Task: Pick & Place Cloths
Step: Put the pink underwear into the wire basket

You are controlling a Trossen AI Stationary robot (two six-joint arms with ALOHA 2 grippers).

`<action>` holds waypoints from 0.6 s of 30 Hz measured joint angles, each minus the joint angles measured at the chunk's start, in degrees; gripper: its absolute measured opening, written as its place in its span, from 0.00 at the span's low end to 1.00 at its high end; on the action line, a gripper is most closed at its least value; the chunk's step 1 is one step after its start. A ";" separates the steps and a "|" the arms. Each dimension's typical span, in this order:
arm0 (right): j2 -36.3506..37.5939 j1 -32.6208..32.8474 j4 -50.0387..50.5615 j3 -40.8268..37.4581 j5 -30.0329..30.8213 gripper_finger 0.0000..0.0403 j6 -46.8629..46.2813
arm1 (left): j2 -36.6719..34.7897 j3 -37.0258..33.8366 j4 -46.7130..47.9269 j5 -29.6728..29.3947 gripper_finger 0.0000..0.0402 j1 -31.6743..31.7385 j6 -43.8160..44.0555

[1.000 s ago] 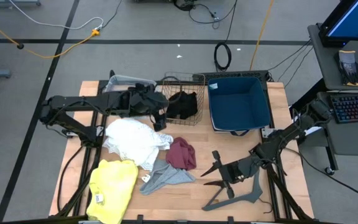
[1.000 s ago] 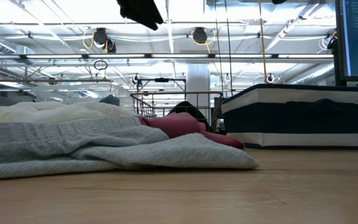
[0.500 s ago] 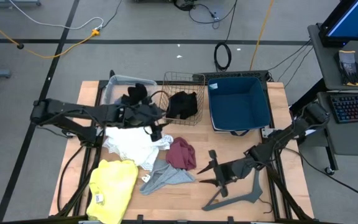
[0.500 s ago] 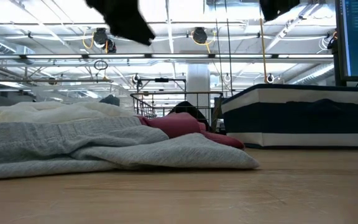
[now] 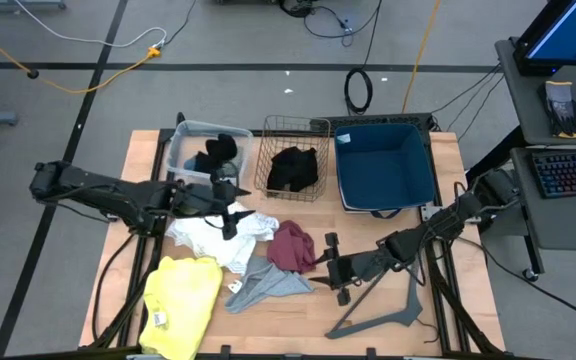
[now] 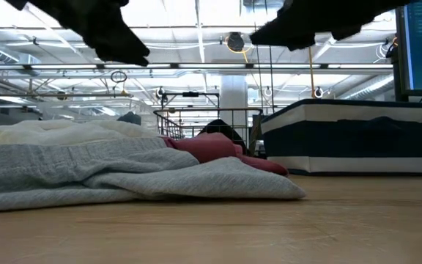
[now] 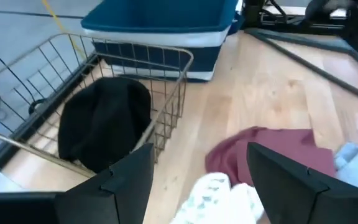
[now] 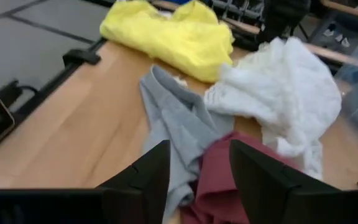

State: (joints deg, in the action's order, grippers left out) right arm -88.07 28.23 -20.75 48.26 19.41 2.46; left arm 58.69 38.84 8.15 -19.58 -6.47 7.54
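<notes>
Several cloths lie on the table: yellow (image 5: 180, 305), white (image 5: 208, 232), maroon (image 5: 291, 247) and grey (image 5: 265, 283). One black piece (image 5: 293, 168) sits in the wire basket (image 5: 270, 128), and another (image 5: 216, 152) in the clear bin (image 5: 183, 135). My left gripper (image 5: 232, 220) hangs open over the white cloth's far part. Its wrist view looks past the open fingers (image 7: 199, 149) at the maroon cloth (image 7: 272, 152). My right gripper (image 5: 329, 266) is open just right of the maroon cloth, above the table, facing the maroon (image 8: 225, 180) and grey (image 8: 179, 121) cloths.
A blue bin (image 5: 386, 165) stands at the far right, next to the wire basket. A grey hanger (image 5: 383, 315) lies near the front edge under the right arm. Bare wood shows between the maroon cloth and the blue bin.
My left gripper has drawn back from over the wire basket and clear bin toward the near edge and now hangs over the white cloth. A black piece now shows in the clear bin. My right gripper has moved left from above the hanger to the maroon cloth.
</notes>
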 joint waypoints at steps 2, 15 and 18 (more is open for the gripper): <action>0.13 -0.70 -0.33 0.12 -0.05 0.45 0.20 | -1.53 -1.72 0.30 0.00 0.64 -0.69 0.64; -4.51 -6.11 -0.98 1.26 -1.76 0.64 -2.24 | -5.62 -6.70 -2.50 -3.18 0.64 -4.87 -0.07; -7.68 -7.33 1.01 2.76 -3.24 0.65 -3.70 | -5.62 -6.66 -2.83 -3.42 0.64 -5.67 -0.53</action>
State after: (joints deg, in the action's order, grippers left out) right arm -95.75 20.91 -19.74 51.02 16.17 -1.24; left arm 53.08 32.18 5.32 -23.00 -12.14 7.01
